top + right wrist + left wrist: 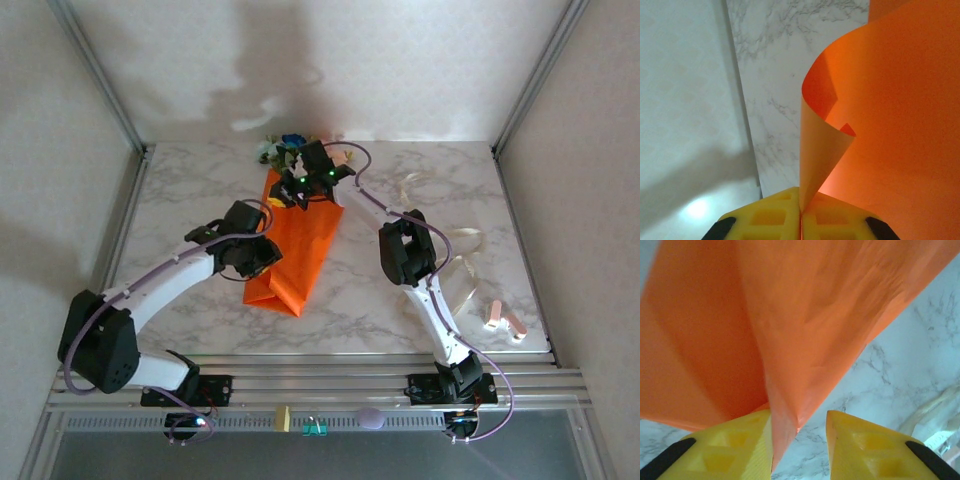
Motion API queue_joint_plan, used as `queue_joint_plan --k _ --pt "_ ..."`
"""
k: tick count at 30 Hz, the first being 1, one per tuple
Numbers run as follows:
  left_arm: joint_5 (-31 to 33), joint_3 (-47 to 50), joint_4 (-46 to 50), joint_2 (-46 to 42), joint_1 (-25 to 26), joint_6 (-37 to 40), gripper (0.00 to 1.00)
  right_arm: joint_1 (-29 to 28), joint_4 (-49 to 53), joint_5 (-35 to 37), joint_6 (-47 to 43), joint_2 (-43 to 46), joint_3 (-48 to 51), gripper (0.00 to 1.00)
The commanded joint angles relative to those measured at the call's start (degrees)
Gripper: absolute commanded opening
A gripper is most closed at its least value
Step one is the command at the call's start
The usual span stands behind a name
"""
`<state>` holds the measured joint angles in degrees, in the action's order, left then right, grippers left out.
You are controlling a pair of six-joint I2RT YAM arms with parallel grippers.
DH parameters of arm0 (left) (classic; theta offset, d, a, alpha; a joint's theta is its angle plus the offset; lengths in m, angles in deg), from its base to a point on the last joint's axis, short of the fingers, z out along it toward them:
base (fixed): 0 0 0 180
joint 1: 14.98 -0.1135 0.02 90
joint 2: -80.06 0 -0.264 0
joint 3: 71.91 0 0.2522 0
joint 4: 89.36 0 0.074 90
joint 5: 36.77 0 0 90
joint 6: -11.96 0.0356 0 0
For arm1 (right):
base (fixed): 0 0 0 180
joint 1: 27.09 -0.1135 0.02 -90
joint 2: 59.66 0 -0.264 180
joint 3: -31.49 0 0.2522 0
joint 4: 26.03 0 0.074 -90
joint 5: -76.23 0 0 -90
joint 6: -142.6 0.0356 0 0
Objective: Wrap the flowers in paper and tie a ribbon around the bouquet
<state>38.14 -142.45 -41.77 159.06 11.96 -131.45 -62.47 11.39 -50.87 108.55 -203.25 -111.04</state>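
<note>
Marble tabletop [400, 310] bears the orange paper [305, 240], part-rolled, with the flowers [285, 148] at its far end. At the curled top edge the right gripper [801, 200] pinches tight, while the left gripper [799, 421] straddles a lower fold, jaws apart. Wrapping looks to be in hand: the next move likely calls for closing on that fold, with the ribbon [462, 236] lying apart at the right.

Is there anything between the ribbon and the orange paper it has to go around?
No loose thing lies on the table between the ribbon and the paper. Only the right arm stands across that gap, its tool pinching the paper's far edge.
</note>
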Motion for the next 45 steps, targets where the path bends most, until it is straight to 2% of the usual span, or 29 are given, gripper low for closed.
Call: queue_joint_plan --k 1,3,5,8,11,13,17,23,27,28,31,33,34,35,38,41,45 --pt "8.0 -2.5 11.8 -2.8 0.6 2.5 0.33 0.6 0.5 0.8 -0.7 -0.2 0.2 0.1" --pt "7.9 -5.3 14.7 -4.2 1.1 1.9 0.4 0.7 0.9 0.7 -0.8 -0.3 0.1 0.1" --pt "4.1 -7.7 16.7 -4.5 2.3 0.3 0.44 0.9 1.0 0.8 -0.9 -0.3 0.2 0.1" --pt "-1.6 -9.1 16.1 -3.2 6.1 -3.1 0.45 1.0 0.7 0.6 -0.7 -0.5 0.1 0.1" --pt "-9.6 -6.0 4.3 -1.7 8.5 -7.1 0.43 1.1 0.6 0.2 -0.8 -0.6 0.1 0.1" --pt "-12.3 -3.4 -1.6 0.6 8.5 -8.3 0.39 1.1 0.6 0.0 -0.8 -0.6 0.3 0.09" --pt "-7.8 -0.5 -0.9 6.2 7.0 -2.8 0.34 1.1 0.7 0.0 -1.2 0.0 1.0 0.09" --pt "-1.0 6.2 -5.3 8.5 4.3 2.8 0.32 1.2 0.6 0.7 -1.4 1.2 2.9 0.09" --pt "-0.6 12.2 -11.2 7.3 4.2 2.4 0.31 1.2 0.8 0.9 -1.7 1.6 3.3 0.1" --pt "-1.0 13.7 -13.2 7.2 4.1 2.0 0.31 1.2 0.8 0.8 -1.9 1.7 3.5 0.13" --pt "-1.1 16.9 -17.7 8.4 4.0 1.5 0.28 1.2 3.3 2.0 -4.8 4.0 4.3 0.4" --pt "-0.8 18.3 -19.4 9.4 3.9 1.6 0.26 1.4 3.7 4.9 -7.6 9.7 9.1 0.53" --pt "-0.6 19.0 -19.8 9.8 3.9 1.5 0.26 1.6 3.2 6.6 -8.6 12.8 12.1 0.64" --pt "-0.7 19.7 -20.6 10.3 3.8 1.5 0.26 1.9 2.4 8.3 -9.5 16.6 16.6 0.68" --pt "-1.8 20.9 -22.9 10.4 3.8 1.1 0.25 3.5 -4.8 11.9 -10.0 27.7 34.1 0.68" --pt "-1.9 20.7 -22.8 10.4 3.8 1.4 0.24 4.6 -16.9 9.6 -8.7 35.0 51.3 0.64" --pt "-2.3 21.1 -22.7 10.4 3.8 1.7 0.24 3.2 -22.8 7.4 -9.6 37.3 62.4 0.55"
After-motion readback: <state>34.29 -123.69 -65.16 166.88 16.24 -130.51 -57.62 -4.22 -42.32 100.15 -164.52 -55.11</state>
